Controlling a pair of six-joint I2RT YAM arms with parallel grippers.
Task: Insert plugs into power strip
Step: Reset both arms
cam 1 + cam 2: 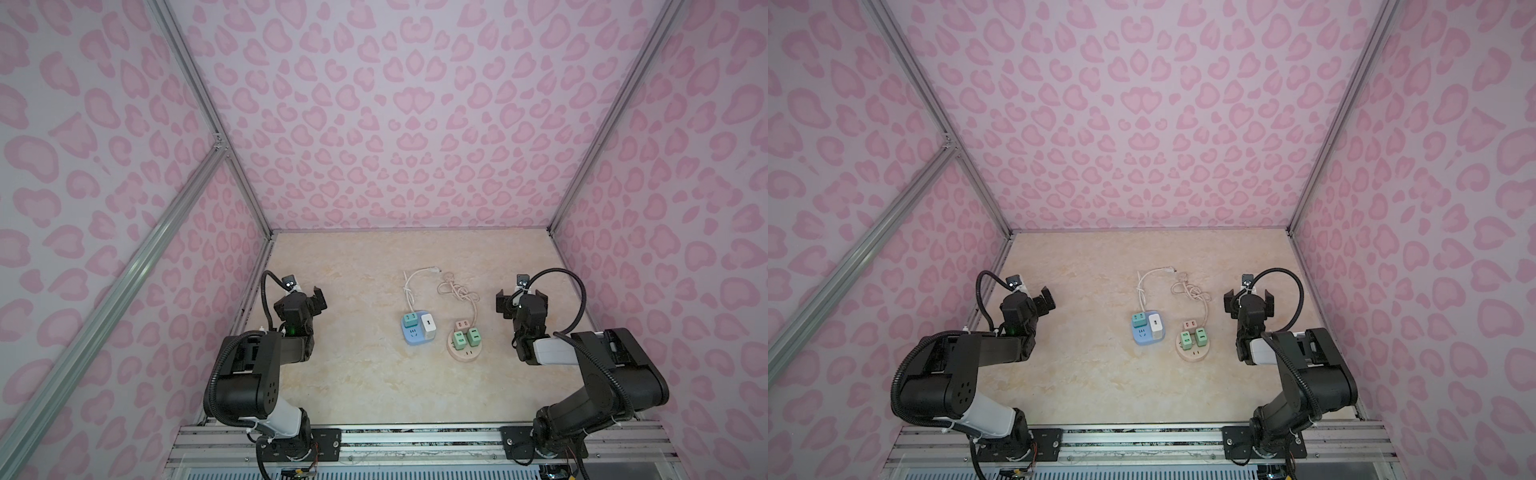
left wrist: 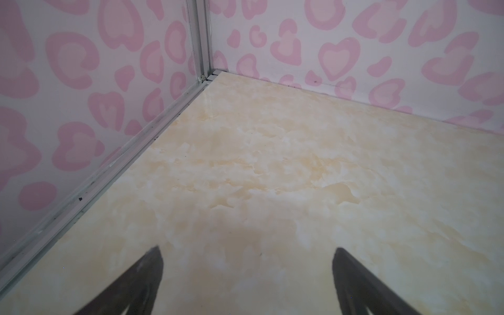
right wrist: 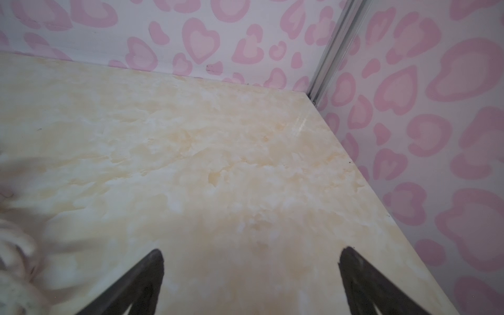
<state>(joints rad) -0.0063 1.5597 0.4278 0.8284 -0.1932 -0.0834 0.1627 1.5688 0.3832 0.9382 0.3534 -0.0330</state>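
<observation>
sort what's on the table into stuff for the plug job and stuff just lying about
For the job: teal plug and white plug on the blue power strip; pinkish-tan plug and two mint green plugs on the round tan power strip.

Just lying about: white cord and knotted beige cord trailing behind the strips.

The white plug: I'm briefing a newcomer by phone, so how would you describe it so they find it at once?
On the marble tabletop sit two power strips; look at the square blue power strip, not the round tan power strip. Two plugs stand on it: the white plug is the larger and the only white one, beside the smaller teal plug.
</observation>
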